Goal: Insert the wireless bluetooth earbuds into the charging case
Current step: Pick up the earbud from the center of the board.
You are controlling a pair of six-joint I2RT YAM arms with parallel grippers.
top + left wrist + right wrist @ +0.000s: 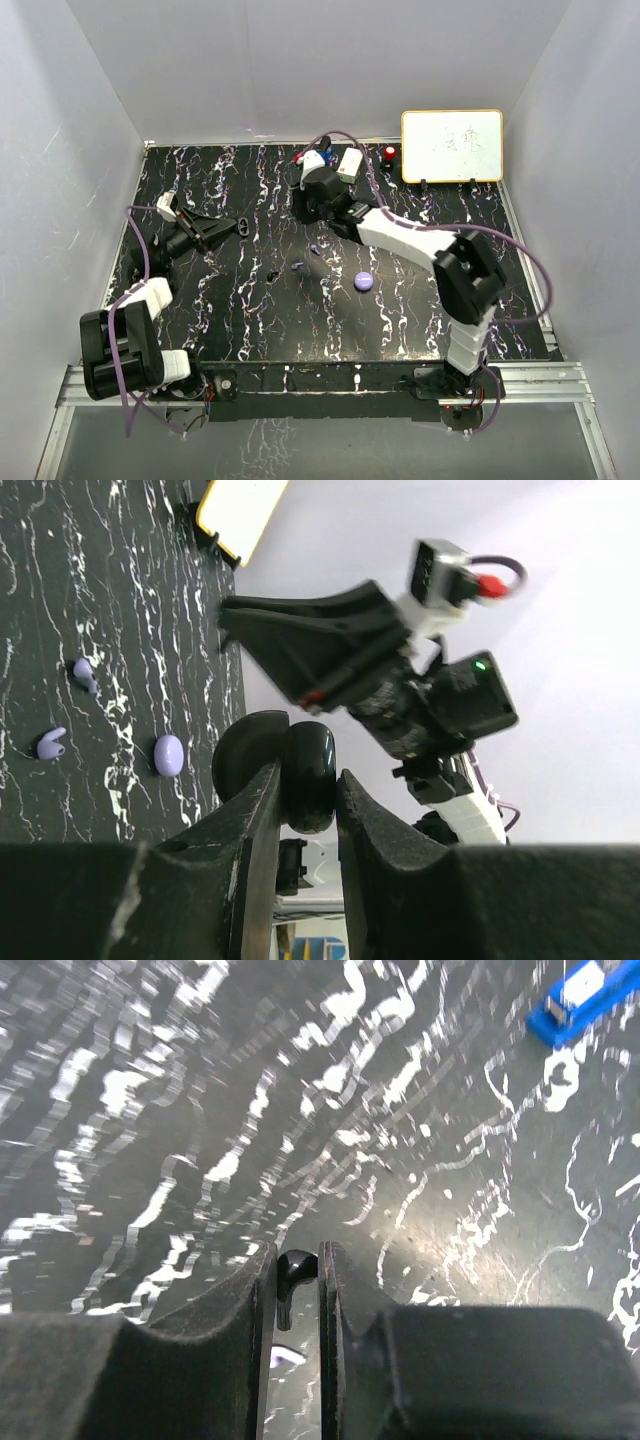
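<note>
**Counter** (240,320): a black, white-veined surface is carrying all the items.

**Right arm** (400,235): it is being extended to the far centre of the counter. The right tool (297,1260) is being kept almost fully closed. Its two jaws are pinching the black earbud (293,1268) at the very tips. This is judged to leave the bud's body exposed for seating. The bud is being held clear of the counter.

**Left arm** (150,295): it is being held at the left side. The left tool (305,777) is clamped tight across the black charging case (312,760). The case is being presented off the counter and turned towards the right arm. This is judged to give the case a fixed seat while the bud is brought over. Two rounded black halves are showing, but whether the lid is open cannot be told.

**Lavender puck** (364,281): it is lying near centre-right, apart from both tools and not being handled.

**Blue gadget** (585,995): it is lying at the far edge, beyond the right tool.

**Lavender earbuds** (50,744): two are lying loose at mid-counter, in front of the right tool and just left of the puck. They are being touched by nothing.

**Progress**: insertion is judged not yet done, as the held bud and the case are well apart.
</note>
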